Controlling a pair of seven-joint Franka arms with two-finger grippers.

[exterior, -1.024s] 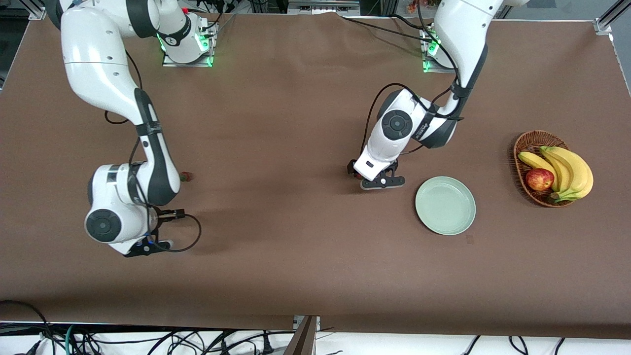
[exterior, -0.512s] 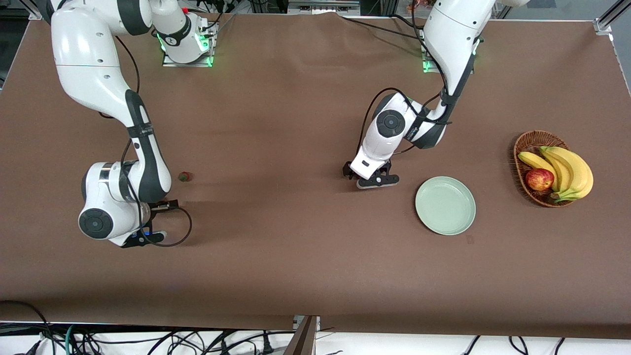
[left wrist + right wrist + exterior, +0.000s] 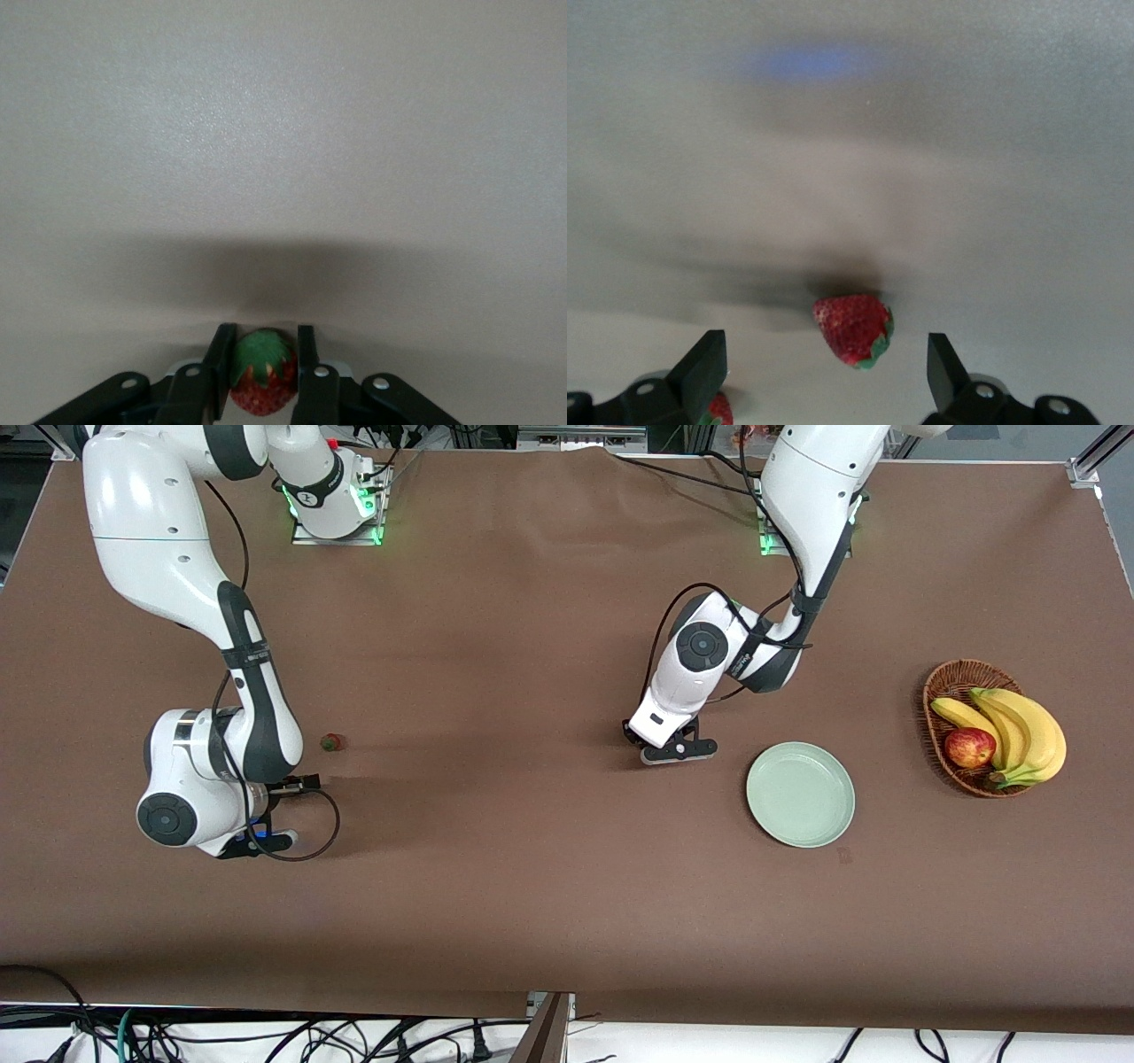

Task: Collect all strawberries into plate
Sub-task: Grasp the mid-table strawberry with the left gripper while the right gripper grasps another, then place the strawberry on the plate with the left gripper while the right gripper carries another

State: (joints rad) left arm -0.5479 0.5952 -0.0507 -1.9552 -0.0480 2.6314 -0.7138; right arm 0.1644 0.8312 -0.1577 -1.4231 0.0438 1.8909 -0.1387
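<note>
A strawberry (image 3: pixel 263 382), red with a green cap, is clamped between the fingers of my left gripper (image 3: pixel 263 341), which is shut on it low at the table. In the front view this left gripper (image 3: pixel 673 751) stands beside the pale green plate (image 3: pixel 800 794), toward the right arm's end; the hand hides its berry. My right gripper (image 3: pixel 824 359) is open over a second strawberry (image 3: pixel 852 329) lying between its fingertips. A third strawberry (image 3: pixel 719 409) shows by one finger. The front view shows one strawberry (image 3: pixel 332 741) on the cloth next to the right gripper (image 3: pixel 255 841).
A brown wicker basket (image 3: pixel 941 682) with bananas (image 3: pixel 1019 726) and a red apple (image 3: pixel 969 747) sits at the left arm's end of the table. Brown cloth covers the table. A small dark mark (image 3: pixel 842 856) lies by the plate's rim.
My left gripper has shut on the strawberry and shifted slightly. The right arm has moved a little toward its own base, its gripper still open.
</note>
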